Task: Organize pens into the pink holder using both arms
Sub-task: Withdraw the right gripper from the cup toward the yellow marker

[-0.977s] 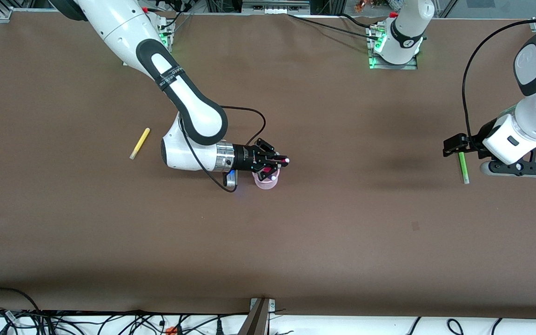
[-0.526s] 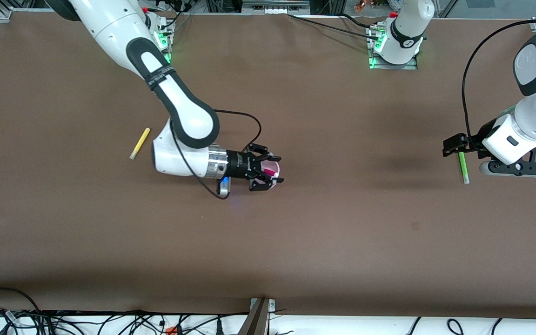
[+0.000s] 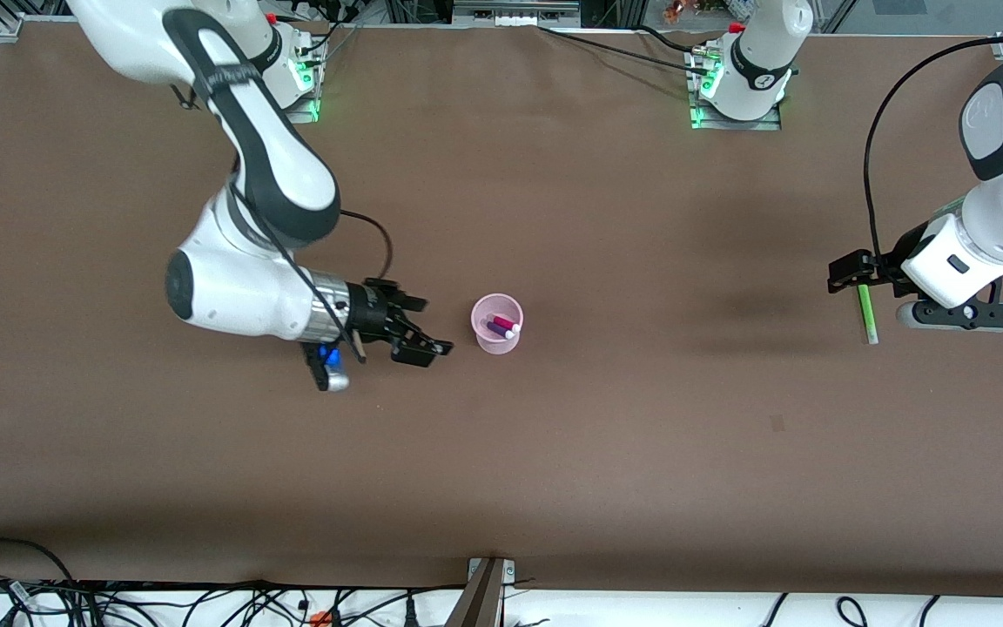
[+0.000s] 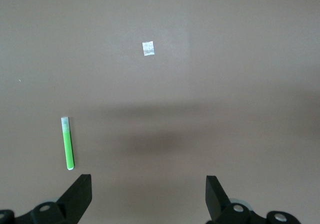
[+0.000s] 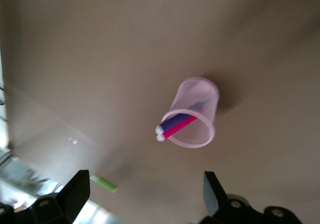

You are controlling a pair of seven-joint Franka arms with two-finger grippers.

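Observation:
The pink holder stands upright mid-table with the magenta-pink pen and the dark purple pen in it. It also shows in the right wrist view. My right gripper is open and empty, beside the holder toward the right arm's end; it shows open in its wrist view. The green pen lies on the table at the left arm's end. My left gripper is open and empty above it, with the green pen off to one side. The yellow pen is hidden by the right arm.
A small pale scrap lies on the brown table, nearer the front camera than the green pen. The arms' bases stand along the table's farthest edge. Cables lie past the edge nearest the camera.
My right gripper let the magenta-pink pen go into the holder, then drew back toward the right arm's end. The right arm now covers the yellow pen. The left arm has not moved.

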